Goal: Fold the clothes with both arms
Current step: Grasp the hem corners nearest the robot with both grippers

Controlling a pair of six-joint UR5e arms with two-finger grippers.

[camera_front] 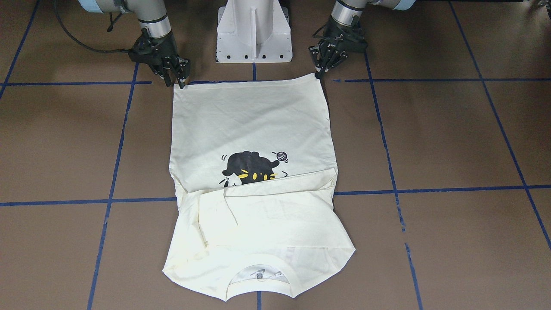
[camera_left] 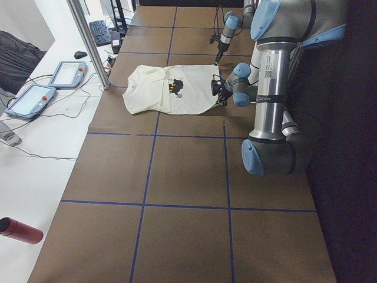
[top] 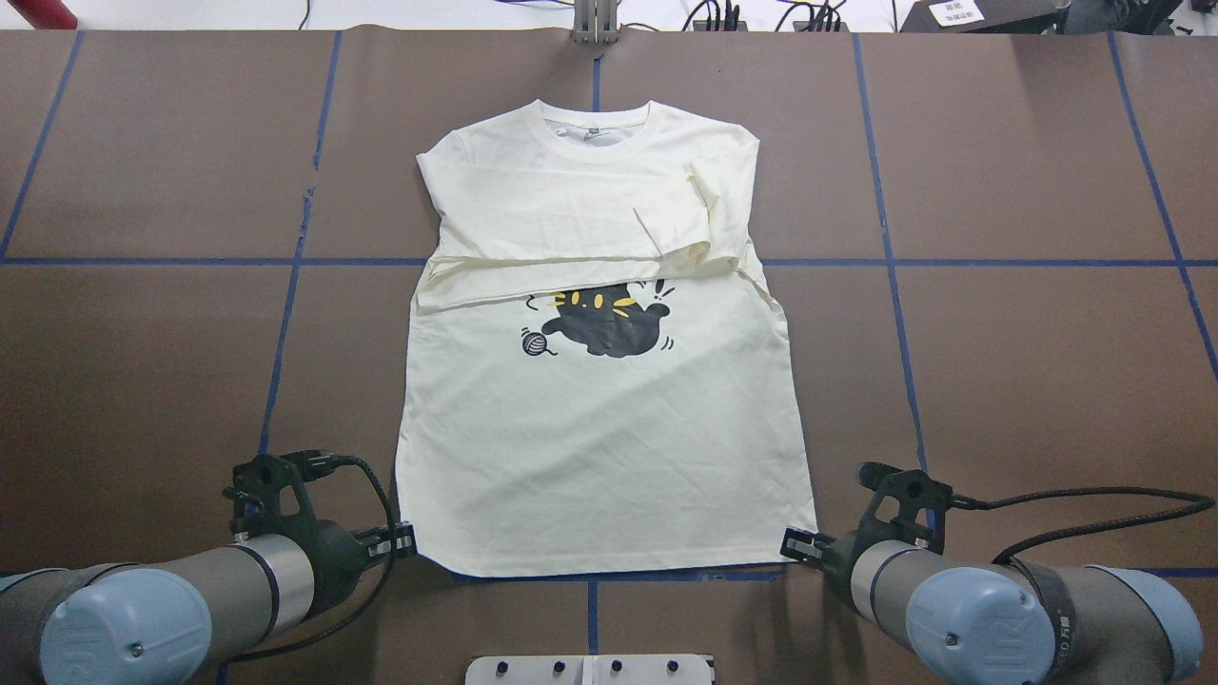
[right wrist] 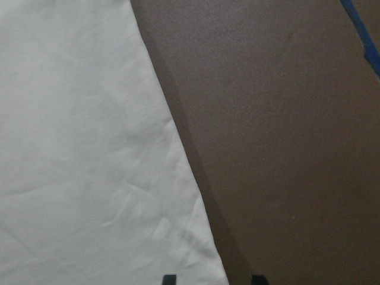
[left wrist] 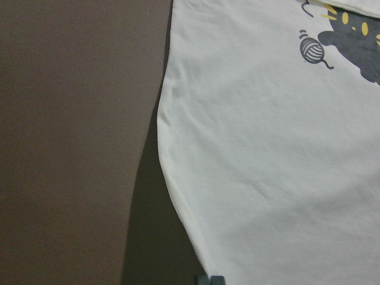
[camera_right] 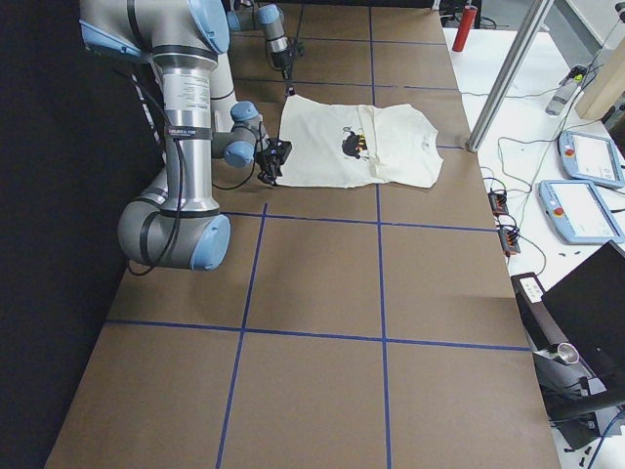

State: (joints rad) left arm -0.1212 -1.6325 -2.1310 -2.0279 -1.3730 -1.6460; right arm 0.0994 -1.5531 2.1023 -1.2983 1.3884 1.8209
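At the bottom of the overhead frame, you had both grippers down at the shirt's hem corners. The left gripper [top: 404, 544] sat at the lower-left corner, clenched on the cloth. The right gripper [top: 793, 545] sat at the lower-right corner, released. Its fingertips [right wrist: 169, 279] stood apart, one over the cloth and one over the bench [top: 999, 362]. Your shirt [top: 609, 457] lay flat in mid-frame, print side up, hem toward the robot. Higher up, the cat print [top: 609, 322] showed, its top edge covered by the sleeves [top: 571, 271] folded across the chest. The collar [top: 598, 124] lay farthest, at upper centre.
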